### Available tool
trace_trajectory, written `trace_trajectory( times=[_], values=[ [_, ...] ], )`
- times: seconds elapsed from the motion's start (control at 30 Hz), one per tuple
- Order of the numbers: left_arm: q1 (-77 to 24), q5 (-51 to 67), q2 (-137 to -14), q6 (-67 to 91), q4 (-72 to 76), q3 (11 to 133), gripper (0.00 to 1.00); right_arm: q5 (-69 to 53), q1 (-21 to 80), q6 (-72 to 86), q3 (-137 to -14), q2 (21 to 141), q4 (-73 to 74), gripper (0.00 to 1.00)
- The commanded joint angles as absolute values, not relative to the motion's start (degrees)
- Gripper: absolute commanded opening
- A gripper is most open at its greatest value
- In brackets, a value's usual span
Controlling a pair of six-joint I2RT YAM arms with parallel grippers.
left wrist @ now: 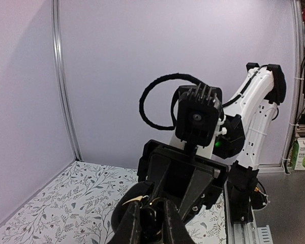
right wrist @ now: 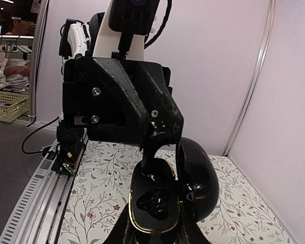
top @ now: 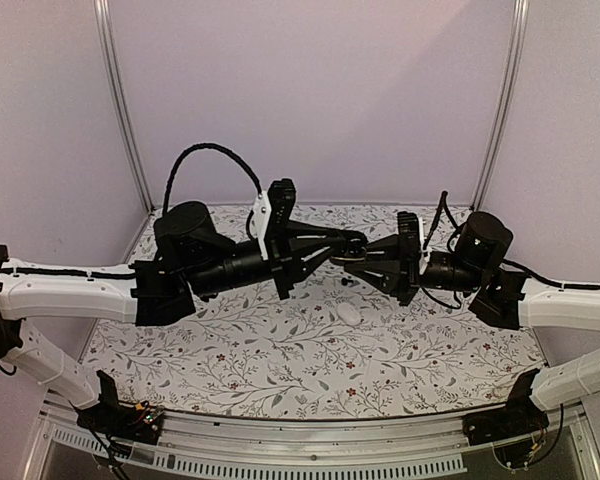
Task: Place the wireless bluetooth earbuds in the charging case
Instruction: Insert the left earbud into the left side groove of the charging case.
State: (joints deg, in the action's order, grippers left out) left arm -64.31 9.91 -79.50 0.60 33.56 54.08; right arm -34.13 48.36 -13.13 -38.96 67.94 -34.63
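The right pincer (right wrist: 157, 230) is clamped on the black charging case (right wrist: 153, 209), one finger on each side. It holds the case in the air over the middle of the flowered table (top: 230, 340). The case is open. Its gold-edged rim faces the right wrist camera and its lid (right wrist: 199, 175) is hinged back, leaning off to one side. Inside I see dark, glossy shapes, but I cannot tell whether either well is filled.

The left pincer (right wrist: 165, 170) comes in from the opposite side with its fingertips at the mouth of the case, touching the rim or just inside it. Its fingers stand close together, and I cannot tell whether they grip anything.

On the table below where the two pincers meet lies what looks like one earbud (top: 346, 283), a tiny dark piece. Just nearer the arm bases, apart from it, lies a white oval shell (top: 350, 313).
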Motion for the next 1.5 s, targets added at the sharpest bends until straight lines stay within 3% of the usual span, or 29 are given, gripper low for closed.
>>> trace_trajectory(
  times=[0.0, 1.47],
  values=[
    [-65.1, 8.3, -79.2, 0.1, 33.8, 55.1, 0.12, -34.4, 48.8, -13.2, -39.8, 66.6, -34.9, 0.08],
    [-65.6, 4.9, -77.2, -2.3, 34.1, 51.7, 0.11, -36.0, 48.6, -7.0, -42.6, 68.8, -34.6, 0.07]
  ],
)
